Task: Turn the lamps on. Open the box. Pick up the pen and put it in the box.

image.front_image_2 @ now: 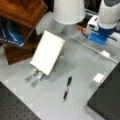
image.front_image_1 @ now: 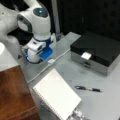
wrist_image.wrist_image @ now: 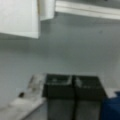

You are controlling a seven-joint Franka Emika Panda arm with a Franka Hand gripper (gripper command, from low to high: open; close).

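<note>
The gripper, fingers pressed together on nothing, hangs near the lampshade; box closed; pen lying untouched on the counter.

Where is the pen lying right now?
The pen lies flat on the grey table, in both front views, between the white notebook and the closed black box, touching neither. The tool is not near it.

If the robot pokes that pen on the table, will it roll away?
Probably a little. The pen is slim and round-looking, lying flat on the smooth grey table with nothing beside it to stop it. It looks stiff and light, so a nudge could spin it. The gripper is far off by the lamp, and the box is shut.
</note>
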